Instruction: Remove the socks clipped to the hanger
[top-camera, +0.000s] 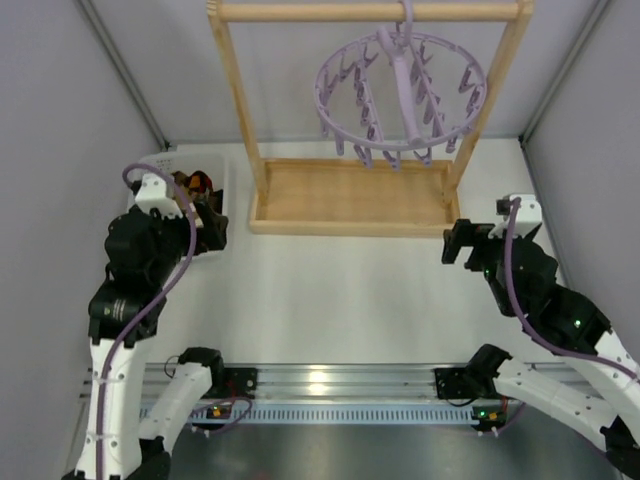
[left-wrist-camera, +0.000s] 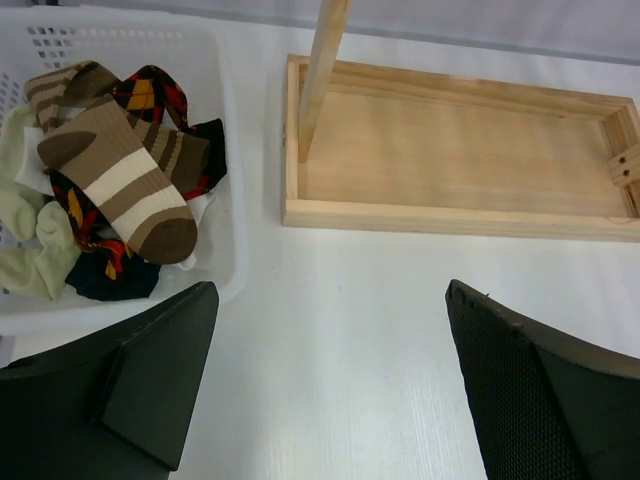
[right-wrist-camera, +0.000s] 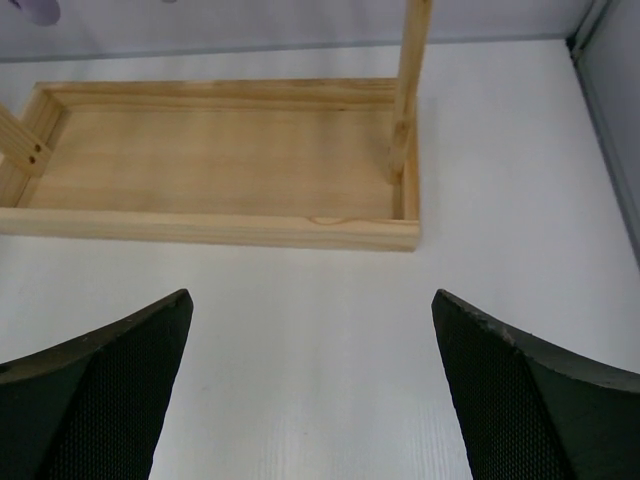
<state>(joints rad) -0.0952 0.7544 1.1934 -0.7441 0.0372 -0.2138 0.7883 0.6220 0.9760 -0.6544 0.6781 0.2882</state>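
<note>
Hanging by its hook from the top bar of the light wooden frame rack (top-camera: 240, 100), the round lavender plastic drying hanger (top-camera: 404, 90) sits at the far side of the white worktop (top-camera: 330, 300), well apart from both claws.

The small fabric socks (left-wrist-camera: 120, 170) lie heaped in a white plastic basket (left-wrist-camera: 225, 180) at the far left of the worktop. A brown sock with tan stripes (left-wrist-camera: 125, 185) is on top, a black sock with red-orange argyle diamonds (left-wrist-camera: 150, 95) lies under it, and pale plain socks (left-wrist-camera: 25, 215) sit at the basket's left side.

The left claw (left-wrist-camera: 330, 390) hovers just beside the basket's near right corner, fingers spread wide with only worktop between them. The right claw (right-wrist-camera: 310, 390) hangs over the worktop in front of the right end of the rack's base, also spread wide and gripping nothing.

The overhead view alone shows the whole hanger and its dangling clips. There the socks are only a brown and red scrap (top-camera: 195, 182) behind the left arm. The left wrist view alone shows the sock patterns clearly. The right wrist view catches just a lavender sliver at its top left corner (right-wrist-camera: 35, 8).
</note>
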